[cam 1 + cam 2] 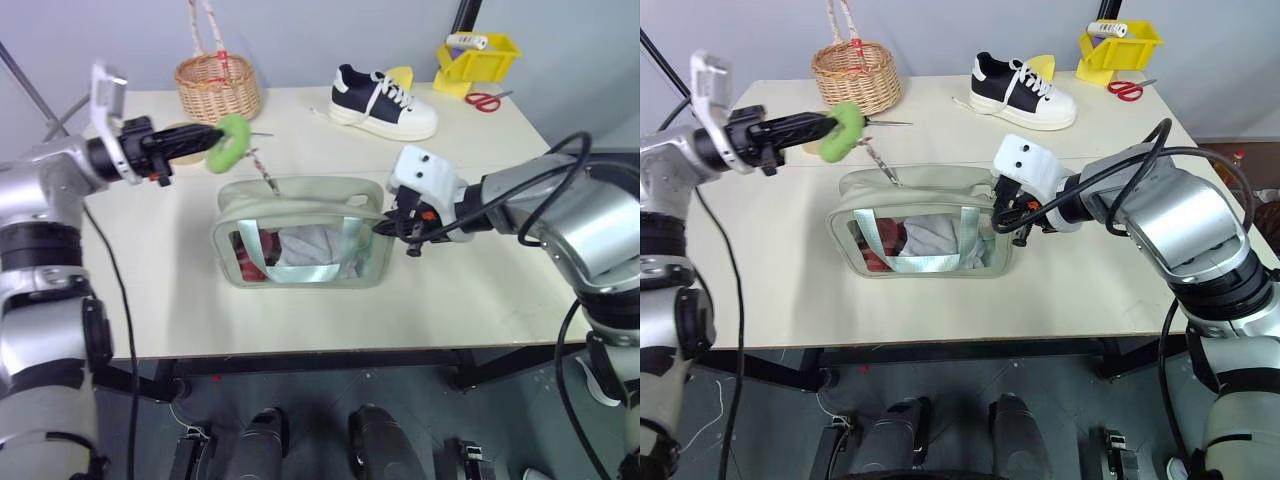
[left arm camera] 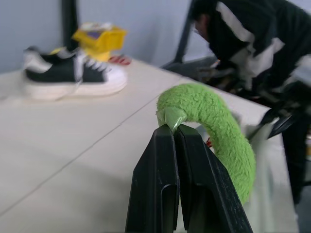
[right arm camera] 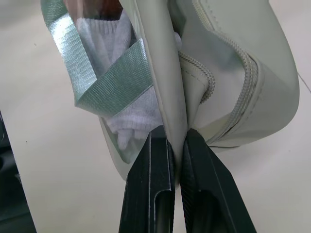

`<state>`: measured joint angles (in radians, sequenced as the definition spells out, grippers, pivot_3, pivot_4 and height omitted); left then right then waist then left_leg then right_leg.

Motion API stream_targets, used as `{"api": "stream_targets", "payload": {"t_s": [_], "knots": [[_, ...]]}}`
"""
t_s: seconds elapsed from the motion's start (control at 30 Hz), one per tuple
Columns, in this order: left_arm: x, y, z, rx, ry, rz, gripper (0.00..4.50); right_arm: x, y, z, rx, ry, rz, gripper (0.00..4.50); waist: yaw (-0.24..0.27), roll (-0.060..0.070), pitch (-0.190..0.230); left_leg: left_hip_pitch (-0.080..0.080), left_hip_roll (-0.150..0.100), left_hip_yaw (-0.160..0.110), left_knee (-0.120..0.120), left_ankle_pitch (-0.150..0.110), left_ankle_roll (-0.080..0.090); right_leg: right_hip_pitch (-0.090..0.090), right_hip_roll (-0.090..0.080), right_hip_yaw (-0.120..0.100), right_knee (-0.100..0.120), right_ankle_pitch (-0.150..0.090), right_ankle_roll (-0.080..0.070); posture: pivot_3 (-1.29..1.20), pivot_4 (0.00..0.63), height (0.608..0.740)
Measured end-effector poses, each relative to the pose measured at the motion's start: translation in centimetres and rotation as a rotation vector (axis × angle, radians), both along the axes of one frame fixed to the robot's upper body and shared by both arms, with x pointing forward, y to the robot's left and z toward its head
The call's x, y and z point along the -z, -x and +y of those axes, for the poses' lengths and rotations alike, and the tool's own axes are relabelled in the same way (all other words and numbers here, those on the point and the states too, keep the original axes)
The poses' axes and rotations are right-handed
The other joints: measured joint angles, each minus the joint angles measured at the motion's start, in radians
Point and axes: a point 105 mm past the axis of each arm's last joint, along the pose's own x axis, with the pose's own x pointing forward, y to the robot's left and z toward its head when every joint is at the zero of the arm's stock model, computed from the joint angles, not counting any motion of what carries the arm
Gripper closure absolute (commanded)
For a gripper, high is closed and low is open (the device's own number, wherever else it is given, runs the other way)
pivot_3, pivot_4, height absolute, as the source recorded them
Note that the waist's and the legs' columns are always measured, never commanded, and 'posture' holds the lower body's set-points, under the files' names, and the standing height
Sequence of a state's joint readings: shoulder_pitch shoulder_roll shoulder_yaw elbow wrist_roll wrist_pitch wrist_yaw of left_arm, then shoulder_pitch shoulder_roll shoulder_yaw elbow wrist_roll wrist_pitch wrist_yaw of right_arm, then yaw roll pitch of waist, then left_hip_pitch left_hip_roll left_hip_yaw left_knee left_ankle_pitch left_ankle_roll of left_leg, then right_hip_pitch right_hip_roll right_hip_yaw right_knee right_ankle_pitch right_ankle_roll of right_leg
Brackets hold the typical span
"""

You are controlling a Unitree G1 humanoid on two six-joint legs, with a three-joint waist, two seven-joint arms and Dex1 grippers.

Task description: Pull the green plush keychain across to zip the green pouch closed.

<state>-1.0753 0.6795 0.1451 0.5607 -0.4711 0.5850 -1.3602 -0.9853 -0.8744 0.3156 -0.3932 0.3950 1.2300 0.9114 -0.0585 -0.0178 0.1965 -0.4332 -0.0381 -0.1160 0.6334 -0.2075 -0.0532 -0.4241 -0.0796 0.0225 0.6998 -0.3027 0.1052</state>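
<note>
The green plush keychain [image 1: 232,141], upper left of frame, is pinched in the left gripper [image 1: 208,140] for pulling, while the right gripper [image 3: 177,145] clamps the green pouch [image 1: 300,232] edge, steadying it.

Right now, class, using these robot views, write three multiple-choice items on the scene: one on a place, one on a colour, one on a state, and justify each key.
1. Where does the wicker basket stand?
A. At the table's far edge, behind the left gripper
B. Inside the green pouch
C. On the floor

2. What colour are the handles of the scissors?
A. Blue
B. Red
C. White

3. What is the right gripper doing?
A. Hanging open
B. Shut on the sneaker
C. Shut on the green pouch

Key:
1 A, it stands behind the left gripper, which pinches the green plush keychain.
2 B, red loops show beside the yellow bin.
3 C, its fingers pinch the green pouch at its end, far from the sneaker.
</note>
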Motion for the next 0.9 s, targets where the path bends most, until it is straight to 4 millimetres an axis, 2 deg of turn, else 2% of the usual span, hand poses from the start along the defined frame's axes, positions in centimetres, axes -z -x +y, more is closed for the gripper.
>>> {"api": "stream_targets", "payload": {"t_s": [0.1,0.13,0.2,0.3,0.4,0.57,0.63,0.73,0.8,0.9], "knots": [[0.8,0.3,-3.2,0.091,-0.047,-0.002,4.46,0.0,0.0,0.1,0.000,-0.002,0.000,4.50,-0.001,0.000,0.000,0.000,0.000,0.000,0.000,0.000,0.000,0.000,0.000,0.000,0.000,0.000,0.000,0.00,0.150,0.695],[1.1,0.5,-3.7,0.110,-0.066,0.006,3.86,0.0,0.0,0.2,-0.001,-0.003,-0.001,4.50,-0.006,0.000,0.000,0.000,0.000,0.000,-0.001,0.000,0.000,0.000,0.001,0.000,0.000,0.000,0.000,0.00,0.150,0.695],[1.6,0.6,-3.9,0.123,-0.092,0.014,3.11,0.0,0.1,0.3,0.001,-0.003,-0.004,4.50,-0.012,0.000,0.000,0.000,0.000,0.000,-0.001,0.000,0.000,-0.001,0.001,0.000,0.000,0.000,0.000,0.00,0.150,0.695],[2.6,0.5,-3.5,0.109,-0.136,0.038,1.45,0.0,0.1,0.2,0.012,-0.006,-0.001,4.50,-0.009,0.000,0.000,0.000,0.000,0.000,-0.001,0.000,0.000,-0.001,0.001,0.000,0.000,0.000,0.000,0.00,0.150,0.695],[2.9,0.7,-2.8,0.108,-0.153,0.046,0.06,0.0,0.1,0.1,0.020,-0.007,-0.004,4.50,-0.007,0.000,0.000,0.000,0.000,0.000,-0.001,0.000,0.000,-0.001,0.001,0.000,0.000,0.000,0.000,0.00,0.150,0.695],[2.4,0.8,-1.6,0.071,-0.197,-0.004,0.06,-0.1,0.0,0.1,0.022,-0.009,-0.007,4.50,-0.008,0.000,0.000,0.000,0.000,0.000,-0.001,0.000,0.000,-0.001,0.001,0.000,0.000,0.000,0.000,0.00,0.150,0.695],[2.0,0.9,-0.3,0.044,-0.210,-0.021,0.06,-0.1,0.0,0.1,0.021,-0.010,-0.007,4.50,-0.011,0.000,0.000,0.000,0.000,0.000,-0.001,0.000,0.000,-0.001,0.001,0.000,0.000,0.000,0.000,0.00,0.150,0.695],[1.6,2.4,2.2,0.035,-0.225,-0.033,0.06,-0.1,0.0,0.1,0.023,-0.010,-0.007,4.50,-0.012,0.000,0.000,0.000,0.001,0.000,-0.002,0.000,0.000,-0.002,0.001,0.001,0.000,0.000,0.000,0.00,0.150,0.695],[2.4,3.5,3.3,0.054,-0.236,-0.008,0.06,-0.1,0.0,0.0,0.029,-0.009,-0.009,4.50,-0.010,0.000,0.000,0.000,0.001,0.000,-0.002,0.000,0.000,-0.002,0.001,0.001,0.000,0.000,0.000,0.00,0.150,0.695],[4.3,5.0,3.8,0.104,-0.276,0.039,0.06,-0.1,-0.1,-0.1,0.033,-0.009,-0.011,4.50,-0.003,0.000,0.000,0.000,0.001,0.000,0.000,0.000,0.000,-0.001,0.000,0.001,0.000,0.000,0.000,0.00,0.150,0.695]]}}
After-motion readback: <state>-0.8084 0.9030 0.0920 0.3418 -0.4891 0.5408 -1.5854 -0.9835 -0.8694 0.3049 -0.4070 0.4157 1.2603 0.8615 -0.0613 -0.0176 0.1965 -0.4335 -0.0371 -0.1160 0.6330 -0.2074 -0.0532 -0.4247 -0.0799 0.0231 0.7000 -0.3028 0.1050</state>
